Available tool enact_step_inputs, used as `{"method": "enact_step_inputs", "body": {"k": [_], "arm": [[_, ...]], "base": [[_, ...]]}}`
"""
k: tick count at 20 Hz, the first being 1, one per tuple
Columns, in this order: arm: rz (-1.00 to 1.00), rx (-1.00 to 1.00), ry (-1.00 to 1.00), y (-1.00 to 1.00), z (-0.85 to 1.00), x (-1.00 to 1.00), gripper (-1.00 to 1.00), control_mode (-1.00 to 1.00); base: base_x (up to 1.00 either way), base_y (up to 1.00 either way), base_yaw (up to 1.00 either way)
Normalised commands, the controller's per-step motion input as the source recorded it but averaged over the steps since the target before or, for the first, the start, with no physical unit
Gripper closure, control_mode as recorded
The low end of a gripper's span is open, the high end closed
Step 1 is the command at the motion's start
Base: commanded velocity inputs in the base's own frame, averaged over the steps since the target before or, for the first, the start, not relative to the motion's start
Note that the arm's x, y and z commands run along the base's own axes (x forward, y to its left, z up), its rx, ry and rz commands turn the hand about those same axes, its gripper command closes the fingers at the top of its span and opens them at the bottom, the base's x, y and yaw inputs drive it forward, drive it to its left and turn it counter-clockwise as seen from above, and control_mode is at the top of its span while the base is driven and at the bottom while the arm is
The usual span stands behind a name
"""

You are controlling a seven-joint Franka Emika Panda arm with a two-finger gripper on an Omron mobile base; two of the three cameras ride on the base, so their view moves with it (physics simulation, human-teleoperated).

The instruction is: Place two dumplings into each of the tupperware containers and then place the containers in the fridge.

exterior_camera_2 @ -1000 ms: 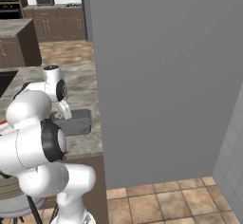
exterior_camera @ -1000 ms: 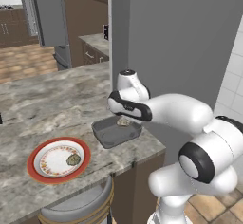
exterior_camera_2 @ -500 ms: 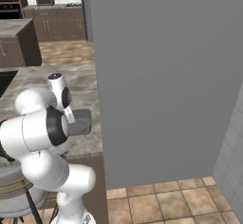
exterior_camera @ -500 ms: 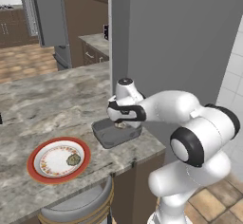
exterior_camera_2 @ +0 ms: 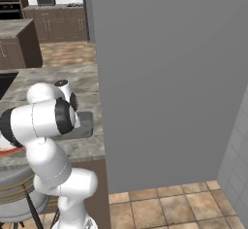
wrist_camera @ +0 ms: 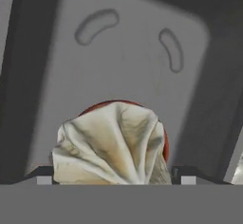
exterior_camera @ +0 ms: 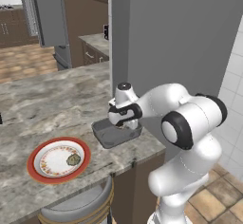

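Note:
My gripper (exterior_camera: 124, 126) hangs low over one of the tupperware containers (exterior_camera: 105, 136), a dark-grey tray near the counter's right end. In the hand view a pleated beige dumpling (wrist_camera: 111, 144) fills the gap between the two fingertips (wrist_camera: 45, 179), and the gripper (wrist_camera: 114, 179) is shut on it just above the tray's grey floor (wrist_camera: 133, 52). A second dumpling (exterior_camera: 73, 159) lies on the red-rimmed plate (exterior_camera: 31, 164) to the left. A tall grey wall stands right behind the tray. From the right side the same tray (exterior_camera_2: 86, 125) shows beside my arm.
The tray sits close to the counter's front edge and right corner. A round stool (exterior_camera: 78, 209) stands below the counter in front of the plate. The grey wall is very near my arm. More marble counter stretches left and back.
The hand has come down from above the tray to just over its floor, with the dumpling still between the fingers. The elbow has swung forward and higher. Plate and tray have not moved.

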Motion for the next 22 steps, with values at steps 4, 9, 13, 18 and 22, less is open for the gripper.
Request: {"method": "enact_step_inputs", "body": {"k": [4, 9, 13, 18, 22], "arm": [[-0.06, 0.00, -0.01, -0.03, -0.17, 0.31, 1.00, -1.00], [-0.06, 0.00, -0.05, 0.00, -0.10, 0.22, -1.00, -1.00], [-0.02, 0.00, -0.05, 0.00, 0.00, 0.06, -1.00, -1.00], [0.04, 0.00, -0.02, 0.00, 0.01, 0.00, -1.00, -1.00], [0.17, -0.01, 0.00, 0.00, 0.15, -0.04, -1.00, -1.00]], "base": [[0.00, 0.00, 0.00], [0.00, 0.00, 0.00], [0.00, 0.00, 0.00], [0.00, 0.00, 0.00], [0.00, 0.00, 0.00]]}}
